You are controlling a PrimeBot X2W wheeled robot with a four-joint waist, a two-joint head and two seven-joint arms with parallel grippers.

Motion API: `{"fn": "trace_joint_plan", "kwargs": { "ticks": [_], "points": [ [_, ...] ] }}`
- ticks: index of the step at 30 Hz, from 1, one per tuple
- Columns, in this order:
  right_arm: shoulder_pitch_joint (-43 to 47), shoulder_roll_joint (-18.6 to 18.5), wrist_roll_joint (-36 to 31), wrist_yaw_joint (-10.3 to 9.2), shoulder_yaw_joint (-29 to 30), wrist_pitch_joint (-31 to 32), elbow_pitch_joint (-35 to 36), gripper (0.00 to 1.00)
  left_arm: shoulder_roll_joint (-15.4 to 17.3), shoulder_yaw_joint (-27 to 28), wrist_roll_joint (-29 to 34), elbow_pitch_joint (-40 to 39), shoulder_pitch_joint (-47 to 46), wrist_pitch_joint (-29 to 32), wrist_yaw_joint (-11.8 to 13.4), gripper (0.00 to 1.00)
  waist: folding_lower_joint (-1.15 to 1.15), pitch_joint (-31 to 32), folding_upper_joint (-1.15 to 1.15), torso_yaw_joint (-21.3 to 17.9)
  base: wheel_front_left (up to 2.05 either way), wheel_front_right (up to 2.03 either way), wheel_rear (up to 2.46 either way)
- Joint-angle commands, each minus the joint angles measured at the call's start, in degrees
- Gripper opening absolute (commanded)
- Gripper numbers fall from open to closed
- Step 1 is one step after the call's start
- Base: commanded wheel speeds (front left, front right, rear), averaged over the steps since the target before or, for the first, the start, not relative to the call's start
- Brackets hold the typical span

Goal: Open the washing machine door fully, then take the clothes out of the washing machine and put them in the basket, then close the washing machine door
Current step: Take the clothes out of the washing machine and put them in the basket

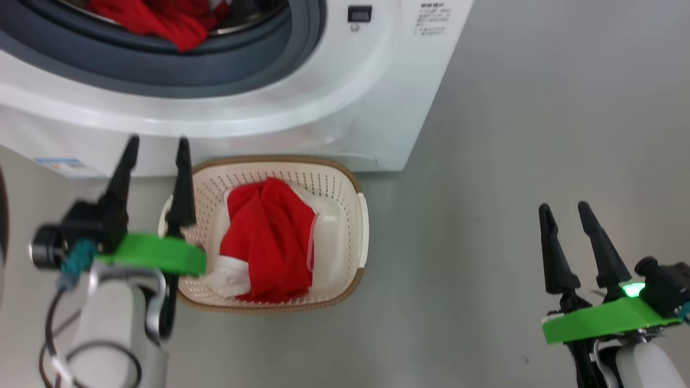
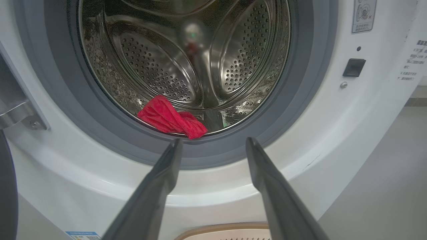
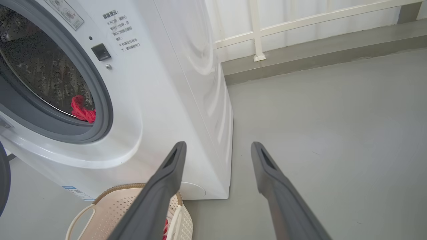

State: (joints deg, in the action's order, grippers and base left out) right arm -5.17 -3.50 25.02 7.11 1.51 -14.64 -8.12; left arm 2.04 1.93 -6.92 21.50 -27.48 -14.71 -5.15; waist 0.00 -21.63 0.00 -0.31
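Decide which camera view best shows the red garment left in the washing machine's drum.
The left wrist view: the bright red fabric garment lies whole and sharp at the perforated steel drum's front lip. The head view cuts it off at the top edge; the right wrist view shows a small piece behind the grey rubber gasket.

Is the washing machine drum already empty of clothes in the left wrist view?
No: a red garment lies at the front bottom of the steel drum, just behind the grey gasket.
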Motion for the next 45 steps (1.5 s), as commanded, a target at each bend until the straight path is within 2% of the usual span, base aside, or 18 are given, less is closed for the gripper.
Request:
{"fn": "trace_joint_plan", "kwargs": {
  "ticks": [1,15,26,36,45],
  "points": [
    [-1.7,-0.2,-0.4,0.37,-1.3,-0.4,1.6,1.0,1.9,1.8,0.9,1.2,-3.9,-0.3,-0.2,1.0,0.0,-4.0,0.0,-0.3,0.0,0.0,0.0],
    [-6.8,0.5,0.1,0.37,-1.3,-0.4,2.2,1.0,5.2,1.7,1.1,22.5,-27.9,-0.2,0.6,1.0,0.0,-12.1,0.0,-2.4,0.0,0.0,0.0],
    [-9.4,0.6,1.4,0.37,-2.1,-0.4,2.8,1.0,7.1,1.2,1.0,34.8,-41.5,0.1,2.0,1.0,0.0,-15.7,0.0,-4.1,0.0,0.0,0.0],
    [-10.6,0.6,3.1,0.37,-3.1,-0.4,2.9,1.0,9.9,1.7,0.2,44.6,-49.5,0.4,4.6,1.0,0.0,-17.7,0.0,-6.2,0.0,0.0,0.0],
    [-11.1,0.6,4.0,0.37,-3.9,-0.4,3.0,1.0,12.0,1.1,0.0,49.1,-53.2,0.2,5.1,1.0,0.0,-18.8,0.0,-7.9,0.0,0.0,0.0]
  ]
}}
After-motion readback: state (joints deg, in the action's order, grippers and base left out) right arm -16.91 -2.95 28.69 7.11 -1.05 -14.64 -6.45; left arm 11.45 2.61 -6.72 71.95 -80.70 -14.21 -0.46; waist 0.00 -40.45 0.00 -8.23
